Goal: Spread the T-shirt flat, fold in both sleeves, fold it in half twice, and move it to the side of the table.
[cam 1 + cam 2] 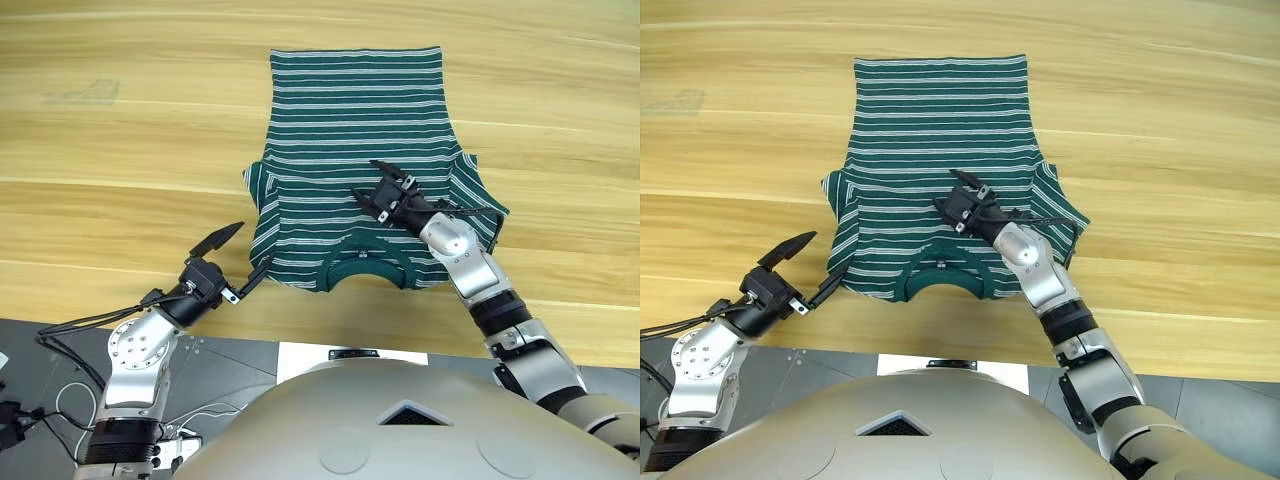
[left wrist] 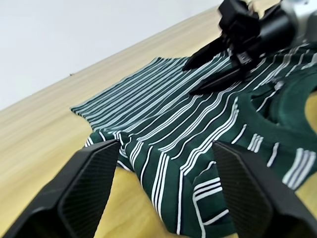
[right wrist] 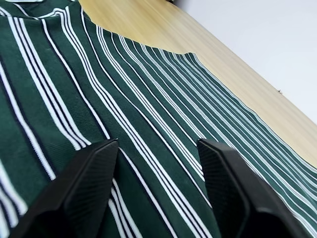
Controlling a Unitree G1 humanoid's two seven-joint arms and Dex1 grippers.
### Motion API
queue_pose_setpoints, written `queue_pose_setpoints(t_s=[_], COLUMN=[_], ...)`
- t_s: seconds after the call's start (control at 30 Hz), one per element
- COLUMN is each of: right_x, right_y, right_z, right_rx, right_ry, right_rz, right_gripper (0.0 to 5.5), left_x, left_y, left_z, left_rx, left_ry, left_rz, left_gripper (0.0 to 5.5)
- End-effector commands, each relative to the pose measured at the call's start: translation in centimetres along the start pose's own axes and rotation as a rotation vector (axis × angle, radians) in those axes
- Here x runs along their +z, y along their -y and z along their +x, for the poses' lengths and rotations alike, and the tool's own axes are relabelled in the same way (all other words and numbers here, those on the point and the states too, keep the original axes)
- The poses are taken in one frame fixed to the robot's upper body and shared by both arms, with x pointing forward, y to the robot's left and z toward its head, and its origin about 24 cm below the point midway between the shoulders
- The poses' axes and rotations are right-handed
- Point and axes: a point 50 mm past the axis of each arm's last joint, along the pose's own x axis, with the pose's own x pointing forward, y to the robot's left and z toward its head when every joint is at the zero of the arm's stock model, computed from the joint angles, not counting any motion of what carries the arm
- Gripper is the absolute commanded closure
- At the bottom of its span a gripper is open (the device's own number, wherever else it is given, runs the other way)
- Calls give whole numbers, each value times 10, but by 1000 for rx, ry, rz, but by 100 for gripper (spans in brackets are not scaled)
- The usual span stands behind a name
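The striped T-shirt (image 1: 350,100) lies on the table (image 1: 120,150). The right gripper (image 1: 365,177) is over it and the left gripper (image 1: 255,243) is at its edge. Both have their fingers apart.

No readable text, numbers or signs, a small neck tag (image 1: 362,254) inside the T-shirt (image 1: 350,100) collar, near the right end effector (image 1: 363,177) on its wrist side, too small to make out.

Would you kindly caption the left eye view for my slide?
Right gripper open over the striped T-shirt; left gripper open beside its shoulder.
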Motion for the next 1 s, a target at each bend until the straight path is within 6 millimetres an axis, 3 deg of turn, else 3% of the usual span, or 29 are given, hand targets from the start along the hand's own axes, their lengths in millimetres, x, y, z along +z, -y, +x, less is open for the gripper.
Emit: queue_pose_setpoints(t_s=[0.03,0.23,0.37,0.63,0.73,0.83,1.0], right_x=[-19,-17,-13,-6,-6,-5,-5], right_y=[3,-7,-7,-16,-18,-19,-26], right_z=[-11,-17,-17,-12,-10,-11,-17], right_rx=[-20,14,22,46,46,40,53], right_ry=[-96,-110,-104,-81,-78,-67,-48], right_rz=[40,64,65,84,87,103,128], right_gripper=[257,257,257,257,257,257,257], left_x=[6,-2,-20,-24,-23,-26,-39], left_y=[-2,1,5,18,22,19,-11], left_z=[-12,-38,-19,29,36,39,33], left_rx=[-25,-136,-198,-294,-299,-246,60], left_ry=[-45,-247,-335,-267,-238,-245,-338], left_rz=[55,217,287,283,240,219,164], left_gripper=[206,206,206,206,206,206,206])
